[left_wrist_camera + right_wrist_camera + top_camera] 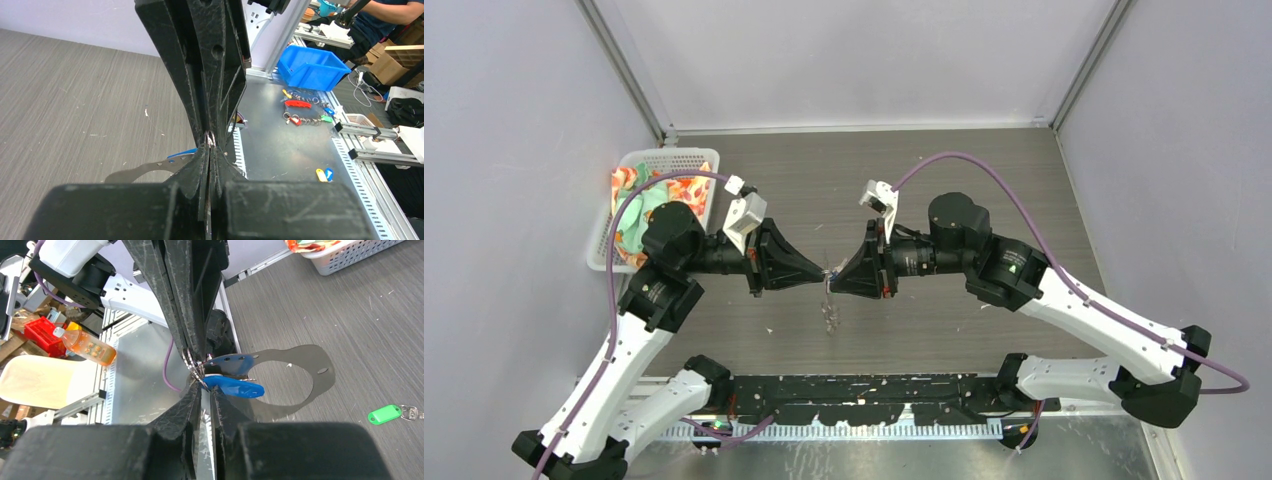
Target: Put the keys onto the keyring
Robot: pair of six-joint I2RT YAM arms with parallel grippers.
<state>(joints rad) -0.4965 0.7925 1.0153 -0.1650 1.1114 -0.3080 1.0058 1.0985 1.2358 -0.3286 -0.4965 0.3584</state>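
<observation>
Above the middle of the table my two grippers meet tip to tip. The left gripper (822, 272) (210, 146) is shut on the small wire coil (209, 138) (196, 364) of the keyring. From that coil a thin flat grey metal loop (312, 375) (132, 173) (830, 312) hangs down. The blue-headed key (234, 387) (183, 153) sits at the coil, against the tips of my right gripper (836, 272) (204, 386). A narrow gap shows between the right jaws. The green-headed key (386, 414) lies loose on the table.
A white basket (660, 160) (350, 256) with colourful cloth stands at the far left. Beyond the near edge a metal bench carries a blue bin (312, 67), loose key tags (323, 174) and an orange bottle (85, 346).
</observation>
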